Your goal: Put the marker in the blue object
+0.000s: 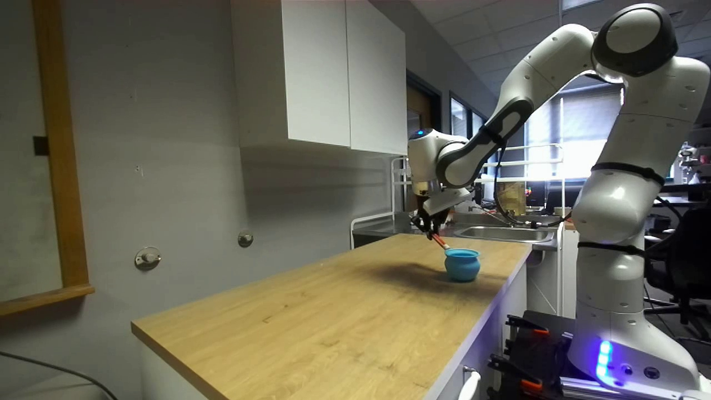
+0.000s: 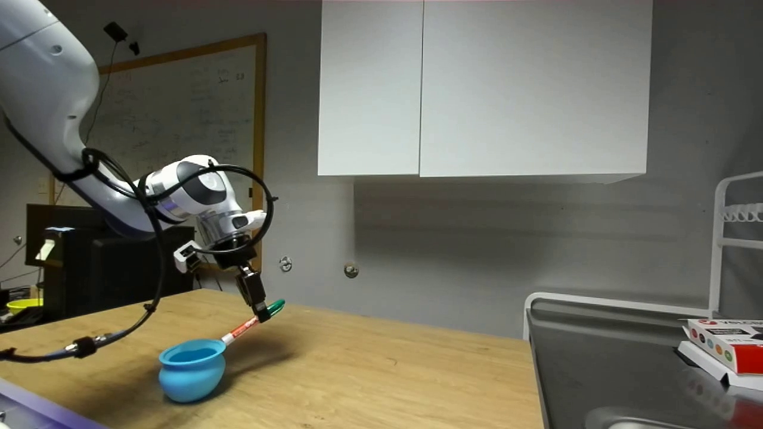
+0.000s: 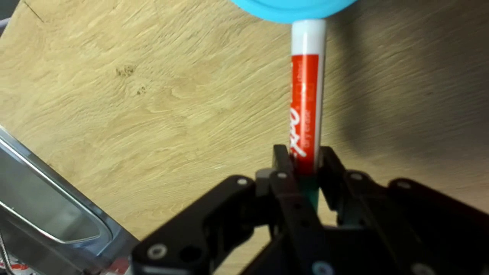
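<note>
Bright blue, a small round-bellied pot (image 2: pixel 191 375) stands upright on a wood-grain countertop (image 2: pixel 411 381); beside it, in the air, an Expo dry-erase marker (image 3: pixel 306 95) with a red label and green cap hangs tilted, its white end lowest and near the pot's rim; whether that end touches the rim cannot be told; a black gripper (image 3: pixel 304 156) pinches the marker close to its cap; a white wall cabinet (image 2: pixel 483 89) hangs behind.

Blue pot (image 2: pixel 191 378): squat, round-bellied, flared rim, open mouth; standing upright on the tabletop (image 1: pixel 311 311). Marker (image 3: pixel 305 95): white barrel, red label lettered "Expo", green cap; held toward its cap end in the gripper (image 3: pixel 304 160), tilted, white end lower, at the pot's rim, contact unclear.
</note>
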Available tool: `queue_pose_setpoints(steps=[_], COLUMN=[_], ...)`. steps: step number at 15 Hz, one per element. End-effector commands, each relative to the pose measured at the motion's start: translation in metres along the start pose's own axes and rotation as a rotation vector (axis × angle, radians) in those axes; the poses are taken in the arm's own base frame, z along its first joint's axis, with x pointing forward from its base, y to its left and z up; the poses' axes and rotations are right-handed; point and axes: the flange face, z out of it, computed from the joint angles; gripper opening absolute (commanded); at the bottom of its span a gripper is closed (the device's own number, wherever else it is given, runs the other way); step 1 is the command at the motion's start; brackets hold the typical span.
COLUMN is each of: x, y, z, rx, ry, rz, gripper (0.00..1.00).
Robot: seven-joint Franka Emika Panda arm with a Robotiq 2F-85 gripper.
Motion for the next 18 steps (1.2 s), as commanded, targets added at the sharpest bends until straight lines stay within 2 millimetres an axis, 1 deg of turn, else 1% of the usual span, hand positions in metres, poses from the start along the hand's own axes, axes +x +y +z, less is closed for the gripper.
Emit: queue_pose_setpoints(steps=[1, 6, 10, 12, 14, 16, 18], x=[0.0, 0.016, 0.028, 0.028, 0.026, 0.021, 0.014], y=[0.007, 0.006, 0.013, 0.018, 0.02, 0.02, 0.018], z=[-0.005, -0.017, -0.035, -0.042, -0.046, -0.044, -0.039], rx=[-0.009, -0.012, -0.01, -0.014, -0.017, -0.017, -0.018], ry=[0.015, 0.024, 0.027, 0.032, 0.038, 0.043, 0.043], rz=[0.024, 0.033, 0.042, 0.048, 0.05, 0.052, 0.05], gripper=[0.07, 0.07, 0.07, 0.07, 0.07, 0.07, 0.07])
